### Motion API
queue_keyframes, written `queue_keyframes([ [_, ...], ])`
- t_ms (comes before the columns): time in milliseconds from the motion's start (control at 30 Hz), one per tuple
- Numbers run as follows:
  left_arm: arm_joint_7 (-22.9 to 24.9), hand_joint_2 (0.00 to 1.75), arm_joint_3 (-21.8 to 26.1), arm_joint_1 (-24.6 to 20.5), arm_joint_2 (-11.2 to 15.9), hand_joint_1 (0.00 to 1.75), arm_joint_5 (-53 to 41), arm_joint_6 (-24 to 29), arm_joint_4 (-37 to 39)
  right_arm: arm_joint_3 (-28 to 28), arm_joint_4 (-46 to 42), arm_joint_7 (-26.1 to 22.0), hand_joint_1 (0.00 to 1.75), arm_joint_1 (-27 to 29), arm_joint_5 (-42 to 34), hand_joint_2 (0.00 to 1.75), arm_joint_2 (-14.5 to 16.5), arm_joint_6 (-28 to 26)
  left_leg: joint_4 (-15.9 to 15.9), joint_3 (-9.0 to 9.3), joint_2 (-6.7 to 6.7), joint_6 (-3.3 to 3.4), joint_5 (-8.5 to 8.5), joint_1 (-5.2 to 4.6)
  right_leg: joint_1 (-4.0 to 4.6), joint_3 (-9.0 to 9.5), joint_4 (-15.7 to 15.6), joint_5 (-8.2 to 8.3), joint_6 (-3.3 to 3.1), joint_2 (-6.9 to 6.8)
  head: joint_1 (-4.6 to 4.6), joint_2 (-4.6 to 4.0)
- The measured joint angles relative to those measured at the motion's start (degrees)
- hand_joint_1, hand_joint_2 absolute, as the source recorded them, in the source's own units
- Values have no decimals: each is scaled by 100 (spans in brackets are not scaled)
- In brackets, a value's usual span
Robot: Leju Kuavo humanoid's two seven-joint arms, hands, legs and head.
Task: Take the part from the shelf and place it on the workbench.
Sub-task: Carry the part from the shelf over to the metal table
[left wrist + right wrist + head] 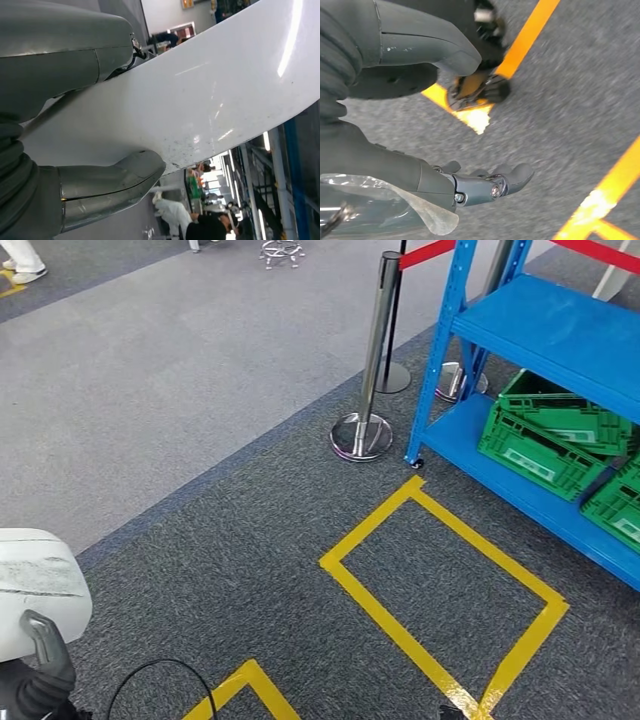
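Head view: left robot hand [41,670] gripping white part [38,585], blue shelf [543,335] nearby, right wrist view: right robot hand [444,150] empty, fingers apart

I look down on dark grey carpet [249,570] that meets a lighter grey stretch [151,370] along a diagonal seam. Yellow tape [445,590] marks a rectangle on the floor, and a second taped corner [241,685] sits nearer me. A blue shelving rack [543,340] stands to the right — green crates [551,435] on its bottom level. Chrome stanchions [373,360] carry red belts [426,252] beside it.
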Motion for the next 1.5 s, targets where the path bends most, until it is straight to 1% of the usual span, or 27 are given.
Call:
queue_keyframes([
  [67, -1, 175, -51, -2, 45, 175, 5, 79, -56, -16, 0, -213, 0, -19, 31, 175, -3, 86, -732, 405, 223, 62, 204, -40, 23, 21, 3, -13, 32, -109, 4, 0],
  [100, -1, 175, -75, 4, 66, 175, 22, 113, -92, -16, 0, -307, 0, -17, 67, 175, -28, 155, -911, 491, 290, 99, 226, -64, 35, 25, 5, -19, 56, -158, 7, 0],
  [133, -1, 175, -88, 23, 86, 175, 45, 140, -137, -14, 1, -396, 0, -2, 110, 175, -88, 279, -960, 495, 305, 135, 205, -89, 44, 28, 3, -22, 86, -204, 8, 0],
  [200, -1, 175, -78, 95, 122, 175, 103, 173, -254, -8, 1, -535, 0, 64, 190, 175, -262, 586, -994, 476, 184, 214, 233, -87, 31, 50, 2, -50, 158, -266, 5, 0],
  [267, -1, 175, -62, 140, 146, 175, 132, 187, -358, -5, 0, -597, 0, 159, 230, 175, -433, 805, -1055, 487, 59, 299, 281, -67, 10, -38, 216, -239, 214, -46, 24, 1],
  [333, -1, 175, -45, 173, 154, 175, 133, 191, -432, -3, -4, -549, 0, 258, 298, 175, -555, 895, -1074, 471, -73, 346, 311, -64, 5, -369, 913, -611, 224, 291, 54, 0],
  [367, -1, 175, -21, 208, 153, 175, 139, 191, -469, 4, -10, -482, 0, 300, 358, 175, -595, 906, -1072, 458, -141, 355, 316, -70, 11, -566, 1310, -763, 222, 374, 60, -1],
  [433, -1, 175, 85, 306, 143, 175, 213, 160, -556, 38, -21, -319, 0, 349, 502, 175, -640, 890, -1067, 455, -271, 360, 318, -81, 23, -760, 1636, -760, 209, 420, 58, -1],
  [500, -1, 175, 275, 383, 115, 175, 331, 62, -642, 78, -24, -207, 0, 359, 606, 175, -656, 866, -1051, 463, -410, 355, 316, -80, 17, -535, 1077, -344, 192, 498, 57, 0],
  [533, -1, 175, 380, 402, 93, 175, 372, 7, -683, 94, -24, -176, 0, 358, 637, 175, -662, 861, -1031, 457, -481, 345, 312, -85, 3, -358, 675, -159, 188, 633, 57, 0],
  [567, -1, 175, 476, 408, 71, 175, 395, -39, -722, 109, -24, -159, 0, 358, 657, 175, -667, 859, -998, 438, -552, 330, 307, -89, -15, -207, 324, -37, 185, 760, 54, 0],
  [633, -1, 175, 622, 429, 32, 175, 409, -88, -792, 133, -24, -141, 0, 355, 679, 175, -671, 860, -956, 378, -687, 272, 316, -84, -22, -75, 58, -24, 169, 897, 54, 0],
  [700, -1, 175, 726, 457, -3, 175, 363, -105, -840, 150, -24, -106, 0, 344, 681, 175, -658, 854, -941, 327, -781, 204, 338, -61, -16, -38, 42, -10, 113, 776, 57, 0],
  [767, -1, 175, 791, 457, -42, 175, 255, -98, -864, 164, -31, -7, 0, 311, 673, 175, -597, 720, -739, 227, -558, 143, 215, -66, -25, -15, 21, 16, 42, 626, 31, -1],
  [833, 0, 175, 806, 424, -82, 175, 135, -46, -870, 173, -34, 127, 0, 246, 674, 175, -450, 413, -98, -59, -225, 90, -137, -55, -10, -11, 13, 15, 0, 457, 2, 0],
  [900, 1, 175, 804, 396, -116, 175, 52, 46, -870, 186, -17, 215, 0, 166, 686, 175, -287, 183, 605, -375, -130, 52, -421, -24, 15, -15, 15, 3, -15, 285, -1, 0],
  [933, 1, 175, 803, 393, -133, 175, 6, 90, -869, 199, -5, 234, 0, 134, 694, 175, -226, 142, 719, -418, -119, 43, -417, -16, 20, -17, 15, -5, -16, 201, -4, 0],
  [1000, 0, 175, 804, 390, -174, 175, -131, 154, -868, 224, 15, 262, 0, 85, 713, 175, -149, 120, 249, -159, -59, 46, -105, -12, 22, 11, 15, -27, -7, 43, -4, -1],
  [1067, 0, 175, 806, 374, -225, 175, -298, 180, -867, 247, 22, 287, 0, 52, 727, 175, -109, 104, -554, 258, 172, 79, 183, -38, 40, 39, 17, -59, 27, -88, -3, -1],
  [1133, 1, 175, 814, 355, -274, 175, -405, 187, -867, 267, 24, 318, 0, 33, 738, 175, -102, 88, -893, 415, 304, 145, 227, -80, 68, 58, 16, -83, 80, -183, 0, -1],
  [1200, 0, 175, 838, 346, -326, 175, -484, 194, -869, 280, 24, 357, 0, 18, 755, 175, -90, 71, -915, 394, 198, 223, 240, -97, 72, 94, 0, -95, 144, -270, -1, 0],
  [1233, -1, 175, 855, 342, -356, 175, -529, 195, -870, 289, 25, 380, 0, 8, 763, 175, -81, 62, -941, 398, 144, 260, 256, -92, 62, 92, 15, -126, 177, -225, 5, 0],
  [1300, -1, 175, 884, 308, -419, 175, -620, 196, -874, 305, 28, 421, 0, -12, 774, 175, -63, 48, -994, 413, 36, 343, 301, -68, 39, -76, 351, -349, 222, 63, 34, 1],
  [1333, 0, 175, 896, 287, -450, 175, -661, 196, -875, 310, 31, 444, 0, -14, 773, 175, -59, 44, -1001, 405, -15, 370, 312, -65, 29, -259, 711, -524, 228, 246, 51, 0],
  [1400, -1, 175, 913, 254, -502, 175, -723, 196, -875, 310, 33, 473, 0, -3, 762, 175, -55, 41, -999, 388, -151, 399, 321, -69, 28, -688, 1514, -804, 234, 403, 61, 0],
  [1467, -1, 175, 934, 240, -543, 175, -753, 196, -875, 308, 33, 481, 0, 14, 751, 175, -55, 41, -996, 394, -306, 401, 322, -75, 31, -848, 1677, -675, 227, 427, 60, 1],
  [1500, 0, 175, 945, 236, -560, 175, -761, 196, -875, 308, 33, 483, 0, 18, 750, 175, -55, 42, -994, 404, -386, 400, 322, -75, 30, -764, 1413, -452, 214, 456, 62, 0],
])
